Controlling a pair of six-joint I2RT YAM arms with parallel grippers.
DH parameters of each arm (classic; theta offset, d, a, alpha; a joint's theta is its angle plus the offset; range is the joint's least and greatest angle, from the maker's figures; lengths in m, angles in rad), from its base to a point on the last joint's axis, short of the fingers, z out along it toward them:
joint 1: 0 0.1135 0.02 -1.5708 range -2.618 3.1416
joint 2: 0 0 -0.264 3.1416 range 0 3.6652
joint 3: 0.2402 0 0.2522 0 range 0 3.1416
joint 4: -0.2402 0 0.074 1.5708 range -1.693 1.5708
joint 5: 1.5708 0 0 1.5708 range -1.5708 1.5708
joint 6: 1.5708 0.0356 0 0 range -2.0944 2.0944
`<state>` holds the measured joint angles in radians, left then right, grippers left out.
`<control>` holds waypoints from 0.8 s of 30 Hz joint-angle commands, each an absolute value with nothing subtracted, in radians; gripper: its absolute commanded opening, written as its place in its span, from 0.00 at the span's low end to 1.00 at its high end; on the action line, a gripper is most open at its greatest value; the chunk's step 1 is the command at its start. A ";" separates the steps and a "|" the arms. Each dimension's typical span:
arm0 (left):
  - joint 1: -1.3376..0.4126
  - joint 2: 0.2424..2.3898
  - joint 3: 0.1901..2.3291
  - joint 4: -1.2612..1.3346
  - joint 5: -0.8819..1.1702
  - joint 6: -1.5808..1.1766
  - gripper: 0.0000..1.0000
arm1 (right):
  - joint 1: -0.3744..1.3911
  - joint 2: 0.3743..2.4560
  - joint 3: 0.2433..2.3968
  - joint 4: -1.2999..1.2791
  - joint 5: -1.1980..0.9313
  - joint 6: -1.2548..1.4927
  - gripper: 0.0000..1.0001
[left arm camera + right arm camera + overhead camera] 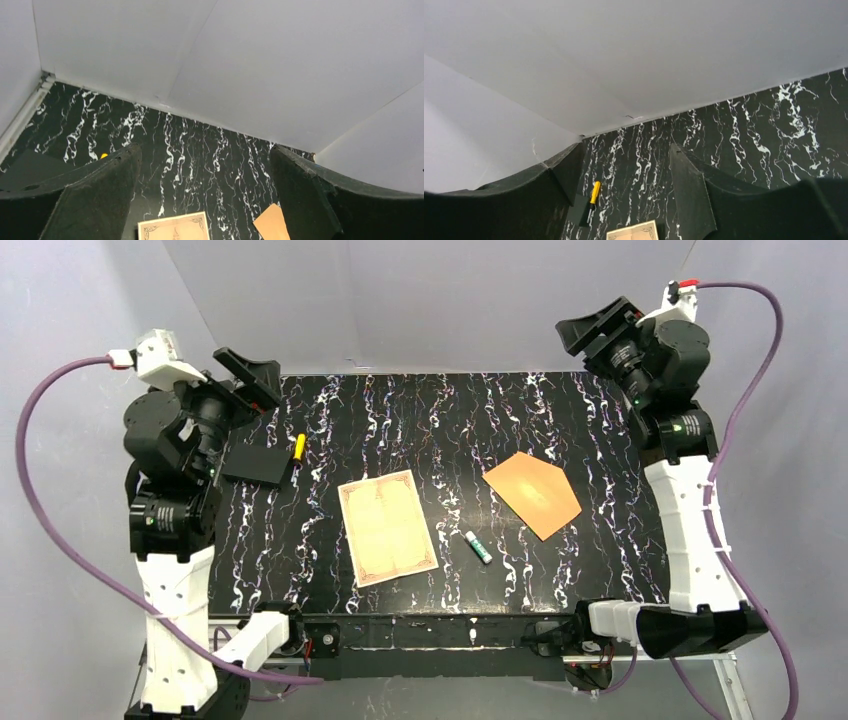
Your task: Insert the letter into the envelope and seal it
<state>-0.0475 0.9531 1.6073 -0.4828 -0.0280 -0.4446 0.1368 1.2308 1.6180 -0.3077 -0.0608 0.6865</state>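
The left hand point(206, 155) was raised over the far left corner of the table point(420, 415). Its fingers point(100, 192) were spread wide and it held nothing; between them its own camera saw veined black tabletop and the white back wall point(260, 60).

Just below that hand in the overhead view a dark square card point(258, 465) lay flat. A yellow marker point(298, 447) lay at its right edge, so close that I cannot tell whether the two touched.

Further right, a little left of the table's middle, the letter point(388, 526) lay flat with its bordered face up. It was turned slightly off square, with its long sides running roughly front to back.

A small glue stick point(477, 546), white with a green end, lay just beside the letter's lower right corner. It sat in the gap between the sheet and the envelope point(533, 493) and touched neither.

The envelope lay flat to the right of centre, turned at an angle and well apart from the letter.

The right hand point(624, 150) was raised over the far right corner, well clear of the envelope. It was also parted and held nothing. Its camera caught the marker and the top edge of the letter between its fingers.
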 commanded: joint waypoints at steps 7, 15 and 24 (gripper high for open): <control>-0.044 0.936 1.332 -0.579 -0.013 -0.450 0.98 | 0.131 1.385 1.590 -0.425 -0.190 0.693 0.74; -0.043 0.963 1.099 -0.631 0.212 -0.565 0.98 | 0.182 1.492 1.240 -0.160 -0.530 0.766 0.76; -0.043 0.976 0.912 -0.662 0.217 -0.692 0.98 | 0.371 1.714 1.203 -0.058 -0.496 0.674 0.78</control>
